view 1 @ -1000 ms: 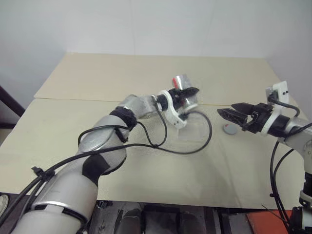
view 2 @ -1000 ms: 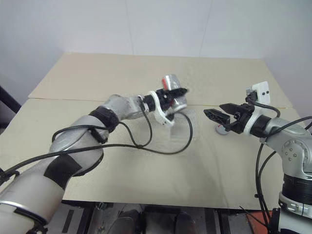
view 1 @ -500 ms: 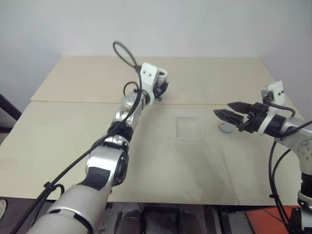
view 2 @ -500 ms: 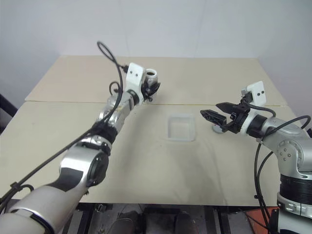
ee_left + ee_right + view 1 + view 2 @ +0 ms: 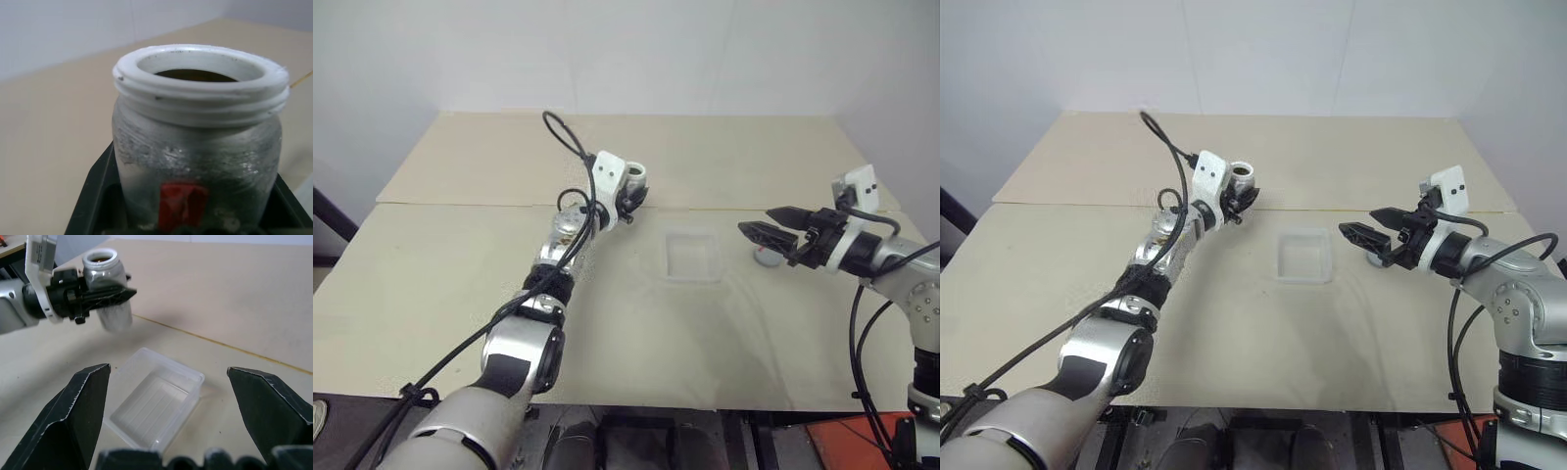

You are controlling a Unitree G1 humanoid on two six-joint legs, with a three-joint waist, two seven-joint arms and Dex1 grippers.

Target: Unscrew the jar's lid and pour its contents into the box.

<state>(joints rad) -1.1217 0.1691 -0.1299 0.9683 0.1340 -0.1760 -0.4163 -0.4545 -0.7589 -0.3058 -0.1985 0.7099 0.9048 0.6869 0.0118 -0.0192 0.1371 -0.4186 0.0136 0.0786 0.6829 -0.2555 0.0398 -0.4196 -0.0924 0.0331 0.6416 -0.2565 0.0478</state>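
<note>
Left gripper (image 5: 1240, 201): you are looking at its black fingers (image 5: 105, 297) clamping the jar from both sides, jaws closed on the silvery body.
Jar (image 5: 195, 147): it is sitting upright between those fingers, held above the table (image 5: 460, 294), mouth up, red label mark facing the wrist camera; the white threaded neck is standing clear above the fingers.
Contents (image 5: 195, 75): something dark brownish is showing just inside the open mouth (you cannot make out single bits).
Lid (image 5: 767, 258): it is lying on the table just beyond the box, on the robot's right, partly hidden behind the right gripper's fingertips and not between them.
Box (image 5: 155, 405): the clear tray is resting flat on the table between the two grippers, looking empty; the jar is hanging well to its left and farther back, not over it.
Right gripper (image 5: 756, 230): its jaws are standing wide apart and holding nothing; it is hovering above the table to the right of the box, pointing toward it, so in the right wrist view the box is lying framed between the two fingers.
</note>
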